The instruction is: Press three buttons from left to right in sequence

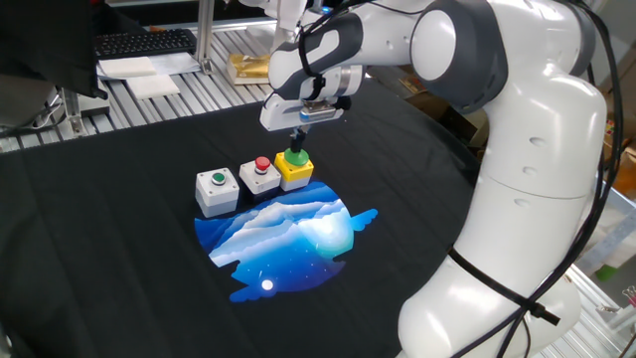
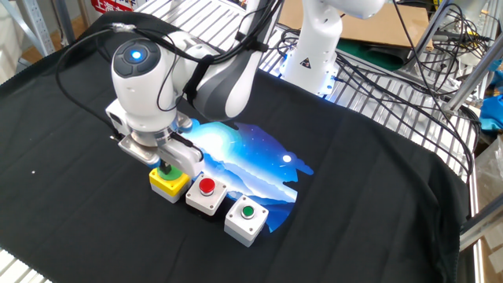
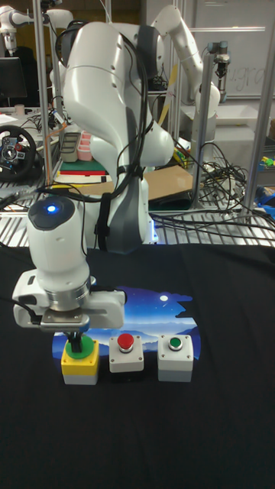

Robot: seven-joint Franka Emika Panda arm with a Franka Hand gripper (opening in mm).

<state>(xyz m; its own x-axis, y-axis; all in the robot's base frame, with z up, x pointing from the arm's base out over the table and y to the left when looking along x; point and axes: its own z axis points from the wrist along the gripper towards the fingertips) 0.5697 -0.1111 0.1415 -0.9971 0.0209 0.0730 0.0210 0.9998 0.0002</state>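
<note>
We see the gripper (image 3: 76,341) directly above the yellow box with the green dome (image 3: 79,359), at lower left of the tall view, fingertips at the dome; they are closed. The red-button box (image 3: 126,352) and green-button box (image 3: 177,357) sit to its right.

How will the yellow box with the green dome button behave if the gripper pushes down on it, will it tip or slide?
The yellow box with the green dome button probably won't tip: it looks squat and sits flat on the black cloth, with the gripper directly above the dome. It seems rigid, so only the dome should give. Sliding looks unlikely under a straight-down push; an off-centre push might nudge it toward the neighbouring grey box with the red button.
</note>
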